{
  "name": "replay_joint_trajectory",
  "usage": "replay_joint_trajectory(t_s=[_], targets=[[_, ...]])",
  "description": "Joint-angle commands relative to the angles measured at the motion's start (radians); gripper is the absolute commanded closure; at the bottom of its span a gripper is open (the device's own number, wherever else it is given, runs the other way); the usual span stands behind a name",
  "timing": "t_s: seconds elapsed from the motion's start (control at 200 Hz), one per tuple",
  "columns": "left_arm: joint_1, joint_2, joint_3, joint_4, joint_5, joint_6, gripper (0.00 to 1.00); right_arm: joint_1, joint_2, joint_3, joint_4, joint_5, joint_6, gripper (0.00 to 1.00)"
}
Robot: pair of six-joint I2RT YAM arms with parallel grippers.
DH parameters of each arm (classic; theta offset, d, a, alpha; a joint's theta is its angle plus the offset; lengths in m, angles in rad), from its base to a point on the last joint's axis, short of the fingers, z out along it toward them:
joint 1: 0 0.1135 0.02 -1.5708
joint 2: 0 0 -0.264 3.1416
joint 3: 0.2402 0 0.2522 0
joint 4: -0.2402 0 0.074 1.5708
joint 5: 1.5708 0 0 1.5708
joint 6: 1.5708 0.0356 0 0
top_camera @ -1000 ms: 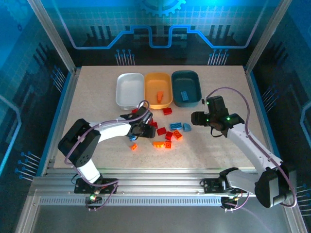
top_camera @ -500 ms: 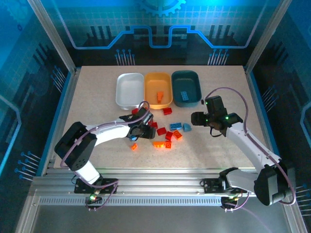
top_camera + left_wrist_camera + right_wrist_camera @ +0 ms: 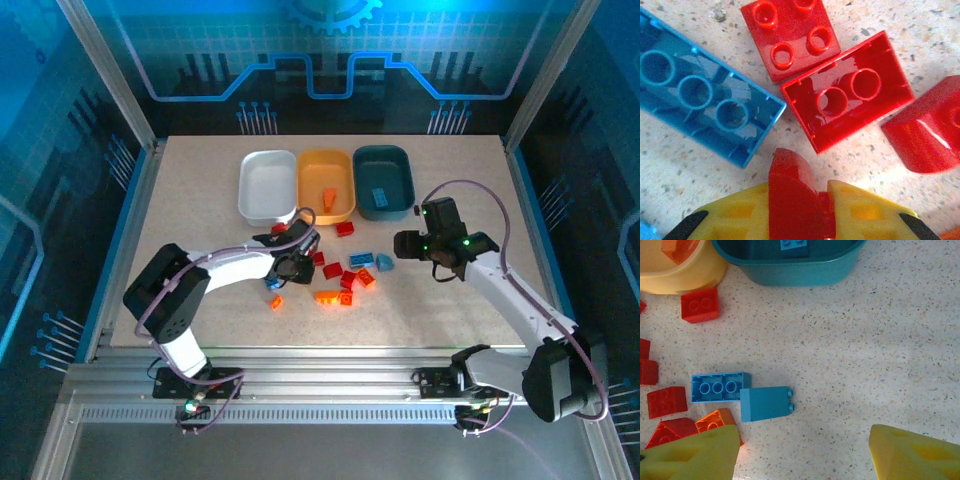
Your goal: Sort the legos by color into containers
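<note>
Left wrist: our left gripper clamps a red brick.
Loose red legos lie at twelve and two, a blue brick at ten; our left arm lies low, elbow bent. Our right gripper gapes empty, teal tray at twelve, bare table toward two.
</note>
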Motion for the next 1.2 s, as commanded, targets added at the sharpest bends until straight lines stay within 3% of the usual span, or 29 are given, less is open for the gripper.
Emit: replay_joint_trajectory(t_s=[0.0,0.075,0.17,0.395,0.545,0.73,0.86,0.93,0.965,1.04,1.101,1.196], targets=[[-0.009,-0.122,0.04,-0.1,-0.009,-0.003,0.9,0.014,0.013,0.006,-0.004,0.007,-0.013,0.3],[0.007,-0.155,0.106,-0.15,-0.062,-0.003,0.9,0.013,0.019,0.006,0.006,-0.003,-0.01,0.3],[0.088,-0.099,0.245,-0.21,-0.075,0.003,0.9,0.014,0.036,0.006,0.021,-0.021,-0.008,0.3],[0.316,0.25,0.702,-0.362,-0.021,0.022,0.94,0.017,0.048,-0.004,0.051,-0.072,0.009,0.31],[0.376,0.491,1.035,-0.525,-0.049,0.058,0.93,0.026,0.045,0.005,0.046,-0.078,0.009,0.31],[0.42,0.669,1.276,-0.648,-0.028,0.045,0.85,0.041,0.054,0.006,0.044,-0.1,0.013,0.31],[0.426,0.679,1.27,-0.635,-0.011,0.042,0.67,0.077,0.081,0.041,0.045,-0.096,0.016,0.31],[0.425,0.658,1.253,-0.631,-0.002,0.043,0.49,0.099,0.097,0.053,0.04,-0.084,0.014,0.31],[0.425,0.632,1.228,-0.616,0.003,0.044,0.41,0.108,0.101,0.058,0.04,-0.078,0.014,0.31],[0.425,0.554,1.154,-0.573,0.003,0.045,0.33,0.121,0.113,0.067,0.037,-0.067,0.013,0.31],[0.425,0.476,1.083,-0.527,-0.001,0.046,0.19,0.13,0.121,0.073,0.038,-0.061,0.013,0.31],[0.425,0.347,0.973,-0.489,-0.004,0.03,0.14,0.139,0.137,0.078,0.04,-0.05,0.019,0.31]])
